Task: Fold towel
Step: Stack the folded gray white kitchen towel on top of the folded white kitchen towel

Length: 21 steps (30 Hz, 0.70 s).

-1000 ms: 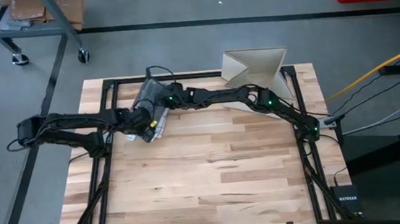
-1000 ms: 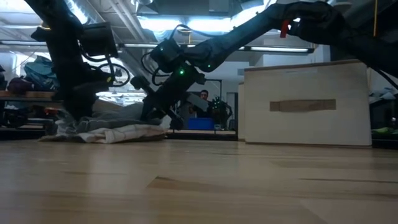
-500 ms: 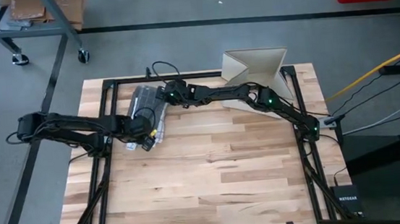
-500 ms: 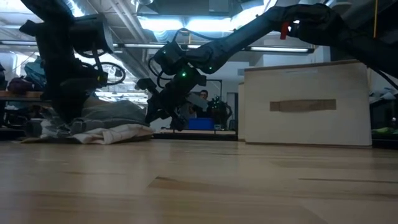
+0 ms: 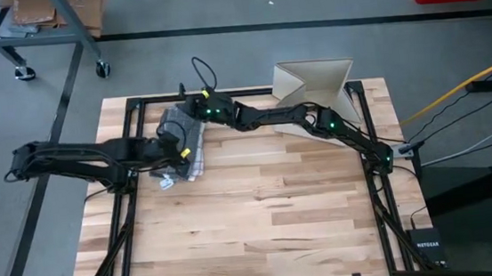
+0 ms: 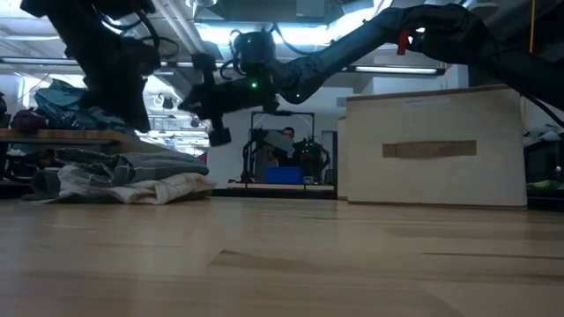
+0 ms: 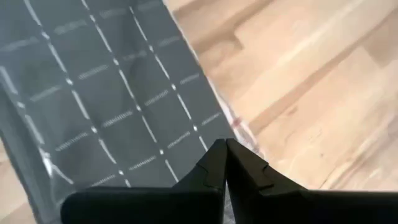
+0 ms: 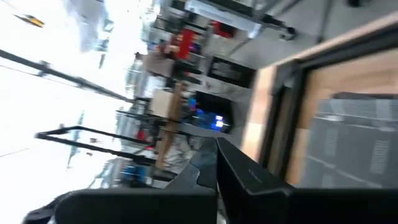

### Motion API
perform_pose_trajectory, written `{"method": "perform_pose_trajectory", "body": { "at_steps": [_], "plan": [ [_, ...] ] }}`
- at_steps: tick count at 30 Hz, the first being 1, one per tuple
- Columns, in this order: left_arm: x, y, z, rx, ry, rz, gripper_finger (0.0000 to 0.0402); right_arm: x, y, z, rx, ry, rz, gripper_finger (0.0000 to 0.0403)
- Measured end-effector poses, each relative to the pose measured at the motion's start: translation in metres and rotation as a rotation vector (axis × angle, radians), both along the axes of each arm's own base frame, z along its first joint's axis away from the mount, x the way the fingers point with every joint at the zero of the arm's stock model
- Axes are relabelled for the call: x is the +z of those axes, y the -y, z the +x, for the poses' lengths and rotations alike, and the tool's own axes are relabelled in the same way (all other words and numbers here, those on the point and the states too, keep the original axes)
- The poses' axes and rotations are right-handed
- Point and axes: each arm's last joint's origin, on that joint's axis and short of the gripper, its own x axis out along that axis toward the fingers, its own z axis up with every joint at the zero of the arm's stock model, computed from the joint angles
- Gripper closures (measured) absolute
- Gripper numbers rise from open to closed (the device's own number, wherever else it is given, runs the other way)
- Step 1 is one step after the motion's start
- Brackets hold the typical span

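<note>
The grey checked cloth towel (image 5: 184, 139) lies folded on the light wooden table (image 5: 270, 207). Left hand (image 5: 172, 155), fingers pressed together, is raised above the towel; right hand (image 5: 191, 107), likewise pressed together, hovers just above it, holding nothing.

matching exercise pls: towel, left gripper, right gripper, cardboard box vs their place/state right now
Things:
1. towel
2. left gripper
3. right gripper
4. cardboard box

Places or states:
A. shut, raised off the cloth at the table's far edge
B. standing at the table's far right corner
C. lying folded at the far left of the table
D. shut, raised above the near edge of the cloth

Pairs: 1-C, 2-D, 3-A, 4-B
</note>
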Motion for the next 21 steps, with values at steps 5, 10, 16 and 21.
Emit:
{"method": "perform_pose_trajectory", "body": {
  "at_steps": [5, 10, 16, 21],
  "plan": [
    [0.010, -0.001, -0.013, 0.027, 0.042, 0.046, 0.0401, 0.014, -0.008, 0.004, 0.020, 0.092, -0.030, 0.0398],
    [0.013, -0.002, -0.032, 0.098, 0.004, 0.095, 0.0401, 0.042, -0.020, 0.010, 0.045, 0.113, -0.159, 0.0399],
    [0.008, -0.003, -0.050, 0.209, -0.109, 0.091, 0.0401, 0.090, -0.030, 0.014, 0.051, 0.046, -0.309, 0.0400],
    [-0.003, -0.005, -0.054, 0.290, -0.146, 0.064, 0.0401, 0.112, -0.043, 0.004, 0.016, -0.049, -0.409, 0.0400]
  ]
}}
